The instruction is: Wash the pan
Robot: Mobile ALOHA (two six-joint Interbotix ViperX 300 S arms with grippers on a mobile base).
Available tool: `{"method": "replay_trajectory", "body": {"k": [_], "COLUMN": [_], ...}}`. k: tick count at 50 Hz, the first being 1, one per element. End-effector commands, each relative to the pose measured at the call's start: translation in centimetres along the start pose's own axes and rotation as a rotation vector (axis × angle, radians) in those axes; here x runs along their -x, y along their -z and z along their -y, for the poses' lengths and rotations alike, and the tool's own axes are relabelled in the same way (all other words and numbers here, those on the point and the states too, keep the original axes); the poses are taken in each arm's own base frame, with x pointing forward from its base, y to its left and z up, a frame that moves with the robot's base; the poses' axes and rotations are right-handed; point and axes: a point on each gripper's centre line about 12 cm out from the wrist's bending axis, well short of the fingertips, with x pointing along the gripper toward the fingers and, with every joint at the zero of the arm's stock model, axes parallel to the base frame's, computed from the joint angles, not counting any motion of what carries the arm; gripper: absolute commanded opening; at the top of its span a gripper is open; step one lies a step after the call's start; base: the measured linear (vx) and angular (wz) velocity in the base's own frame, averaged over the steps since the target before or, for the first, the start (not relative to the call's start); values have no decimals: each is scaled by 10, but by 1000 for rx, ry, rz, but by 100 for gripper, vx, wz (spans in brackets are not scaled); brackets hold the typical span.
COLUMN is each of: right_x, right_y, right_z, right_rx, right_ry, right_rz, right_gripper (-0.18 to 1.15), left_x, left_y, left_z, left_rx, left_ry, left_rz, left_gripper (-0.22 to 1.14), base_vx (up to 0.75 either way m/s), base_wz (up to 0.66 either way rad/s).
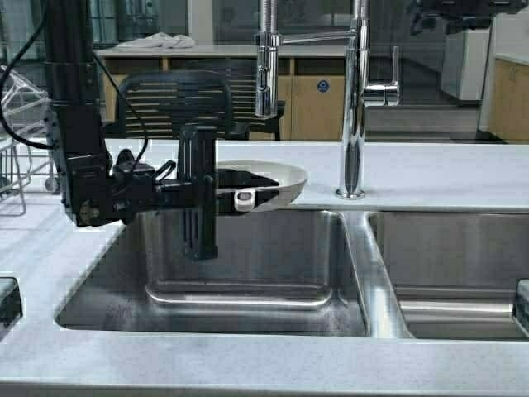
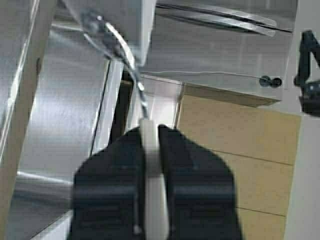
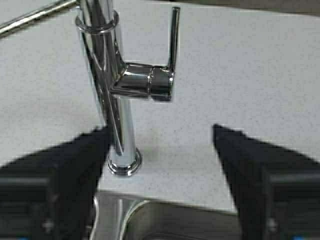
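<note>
While the tall chrome faucet [image 1: 354, 124] stands at the back of the counter on the divider between the two basins, the left gripper [image 1: 235, 197] reaches in over the back edge of the left stainless steel basin [image 1: 248, 273], off to the faucet's left. Its black fingers [image 2: 190, 185] are pressed together on the pale handle [image 2: 150, 165] of the white shallow round pan [image 1: 277, 178], a firm pinch, seen plainly in the left wrist view. The pan sits held at the rear rim of that basin, partly over the pale speckled countertop [image 1: 430, 178], to the left of the faucet's base. The chrome pull-down spray head [image 1: 266, 74] hangs from the faucet's arm above the pan.

Over on the other side, the right gripper [image 3: 162, 165] shows in its own wrist view, facing the faucet with the base and the slim upright chrome lever handle [image 3: 172, 45] framed between its fingers. Those black fingers [image 3: 260, 175] stand wide apart, touching nothing. The right basin [image 1: 455, 265] lies on the faucet's right. Behind the faucet, past the counter, a black slatted chair [image 1: 178, 99] sits, and a wire dish rack [image 1: 16, 124] shows far to the faucet's left.
</note>
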Motion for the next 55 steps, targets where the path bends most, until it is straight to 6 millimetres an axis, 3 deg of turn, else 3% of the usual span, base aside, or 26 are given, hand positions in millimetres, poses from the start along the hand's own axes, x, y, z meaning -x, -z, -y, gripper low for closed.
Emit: {"method": "replay_trajectory", "body": {"k": [1, 11, 32, 55], "right_x": [-34, -74, -127, -159], "right_y": [-26, -31, -31, -26], "right_z": [-1, 4, 21, 26], "right_rx": [4, 0, -12, -22], "right_ry": [-2, 8, 38, 45], "right_rz": [23, 9, -17, -66], "right_gripper": [104, 104, 104, 104], "left_x": [-3, -2, -2, -2], "left_y": [0, 0, 0, 0], "left_z": [11, 11, 11, 11], "left_rx": [-24, -22, -20, -20], "left_ry": [45, 50, 51, 51], "left_rz": [-4, -5, -5, -5], "left_gripper": [2, 3, 2, 3], "base_vx": [0, 0, 0, 0], "base_wz": [0, 0, 0, 0]}}
